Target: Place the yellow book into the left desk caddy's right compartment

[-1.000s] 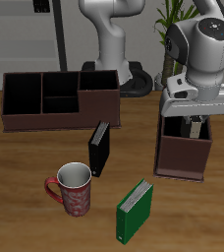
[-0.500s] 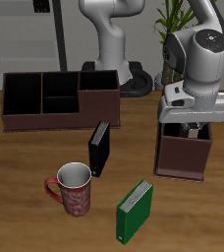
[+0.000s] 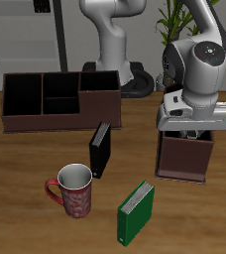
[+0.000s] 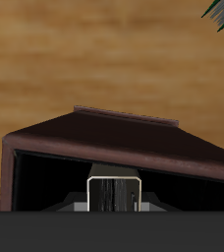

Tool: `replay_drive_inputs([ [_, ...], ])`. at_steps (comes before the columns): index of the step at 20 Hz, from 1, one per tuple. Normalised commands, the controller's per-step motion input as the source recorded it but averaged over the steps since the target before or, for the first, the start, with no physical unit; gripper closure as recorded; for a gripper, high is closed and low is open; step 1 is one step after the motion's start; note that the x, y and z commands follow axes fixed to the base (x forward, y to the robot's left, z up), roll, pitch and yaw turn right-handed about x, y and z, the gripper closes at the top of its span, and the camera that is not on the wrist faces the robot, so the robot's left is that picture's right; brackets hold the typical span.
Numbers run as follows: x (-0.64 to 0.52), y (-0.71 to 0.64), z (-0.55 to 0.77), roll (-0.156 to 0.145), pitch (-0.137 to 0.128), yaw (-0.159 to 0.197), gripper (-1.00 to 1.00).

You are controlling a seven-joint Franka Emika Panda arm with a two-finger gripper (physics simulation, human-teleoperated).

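Note:
The left desk caddy (image 3: 184,159) is a dark maroon-brown box with tall walls, standing beside the black book. My gripper (image 3: 194,133) hangs straight over it, with its fingers reaching down past the caddy's rim. In the wrist view the caddy's sloping wall (image 4: 114,138) crosses the middle of the frame. A thin greyish edge, the yellow book (image 4: 112,193), stands upright between my fingers over the dark inside. The tan covers are hidden. I cannot tell which compartment it is over.
A long low brown caddy (image 3: 56,99) stands at the back. A black book (image 3: 101,149) stands upright mid-table. A red patterned mug (image 3: 73,190) and a green book (image 3: 137,211) are near the front edge. A plant (image 3: 174,30) is behind the arm.
My gripper has come down towards the left desk caddy, so its fingers now sit inside the rim. The other things have not moved.

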Motion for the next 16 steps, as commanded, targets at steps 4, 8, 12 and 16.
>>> replay_drive_inputs([
  [4,0.05,-0.01,-0.04,-0.008,0.022,-0.011,-1.0],
  [8,0.0,0.02,0.09,0.006,-0.01,0.015,-1.0],
  [12,-0.02,-0.03,0.15,-0.001,-0.014,-0.006,-1.0],
  [16,-0.09,-0.06,0.22,0.01,-0.029,0.019,-1.0],
])
